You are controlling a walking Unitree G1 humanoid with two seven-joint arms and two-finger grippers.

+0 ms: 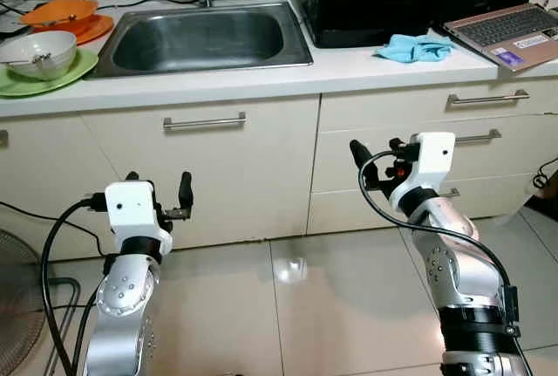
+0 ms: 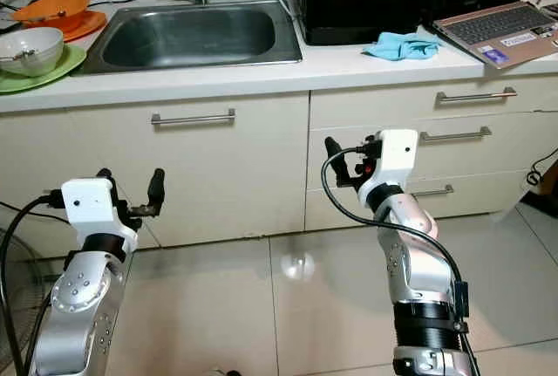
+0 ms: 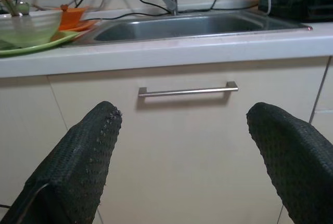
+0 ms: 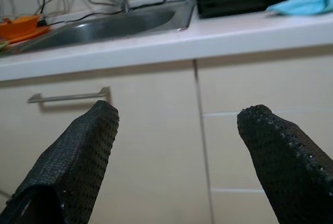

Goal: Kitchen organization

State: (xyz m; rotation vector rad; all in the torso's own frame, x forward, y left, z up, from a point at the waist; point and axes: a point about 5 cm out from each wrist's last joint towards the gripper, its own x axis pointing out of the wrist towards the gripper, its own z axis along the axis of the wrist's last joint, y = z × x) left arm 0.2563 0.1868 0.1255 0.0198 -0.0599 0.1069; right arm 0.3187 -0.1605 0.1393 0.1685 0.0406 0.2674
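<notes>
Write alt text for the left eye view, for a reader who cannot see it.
Two silver robot arms are raised before cream kitchen cabinets, the left gripper and right gripper both open and holding nothing. On the counter above sit a steel sink, a white bowl on a green plate, orange dishes, a blue cloth and a laptop.

My fingers [image 3: 78, 167] are black with a dotted texture, and my arms [image 1: 122, 306] are silver. I see a steel-grey sink [image 1: 202, 41], cream cabinet doors [image 1: 209, 175], a white bowl [image 1: 39, 51] on a green plate [image 1: 61, 75], orange dishes [image 1: 65, 17], and a light-blue cloth [image 1: 414, 47].
</notes>
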